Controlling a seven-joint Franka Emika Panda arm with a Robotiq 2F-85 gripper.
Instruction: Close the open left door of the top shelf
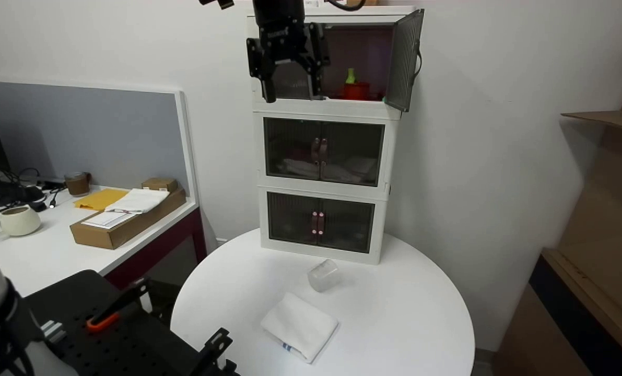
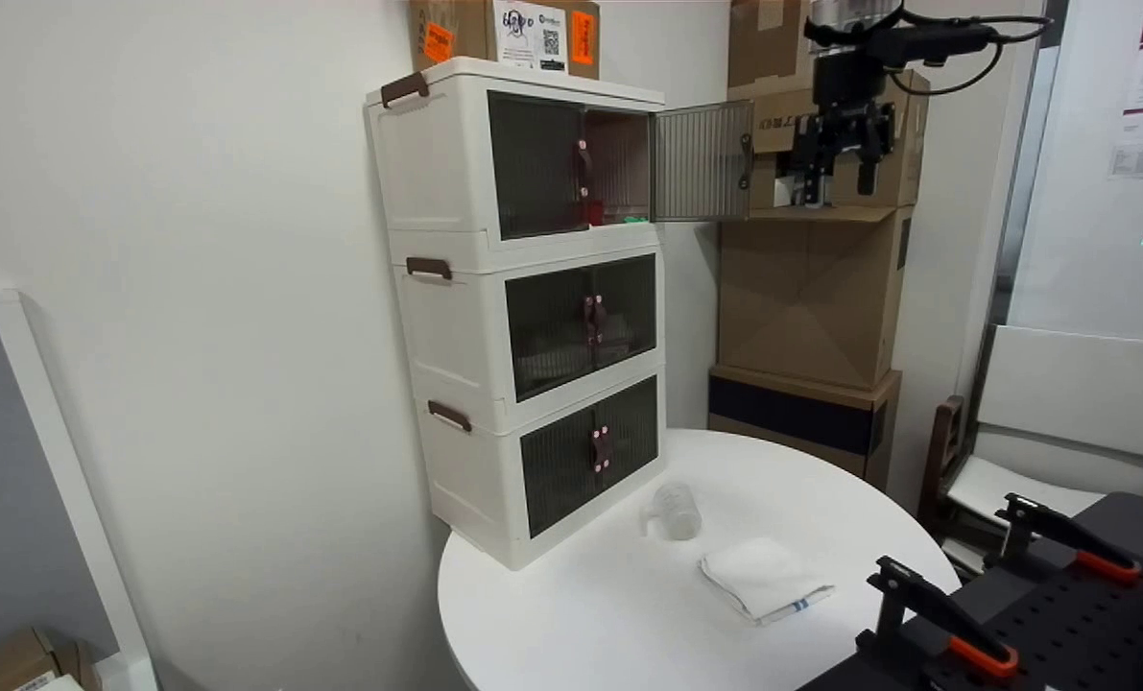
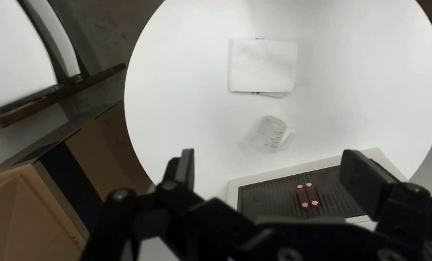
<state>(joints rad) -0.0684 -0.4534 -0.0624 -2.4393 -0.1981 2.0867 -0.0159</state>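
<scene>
The top shelf point(image 1: 337, 108) is the uppermost white unit of a stacked cabinet, also in an exterior view point(image 2: 427, 158). Its one open door, dark and ribbed with a handle, stands swung outward on the right side in both exterior views point(image 1: 407, 60) point(image 2: 701, 163). The shelf's other door point(image 2: 537, 163) is shut. My gripper point(image 1: 292, 90) hangs open and empty in front of the shelf, apart from the open door; it also shows in an exterior view point(image 2: 840, 182) and the wrist view point(image 3: 270, 168). The top shelf's doors are out of the wrist view.
A red pot point(image 1: 356, 91) and a green item point(image 1: 351, 76) stand inside the top shelf. Two lower units with shut doors point(image 1: 324, 151) are beneath. A clear measuring cup point(image 3: 274, 132) and folded white towel point(image 3: 263, 65) lie on the round table. Cardboard boxes point(image 2: 801, 297) stand behind.
</scene>
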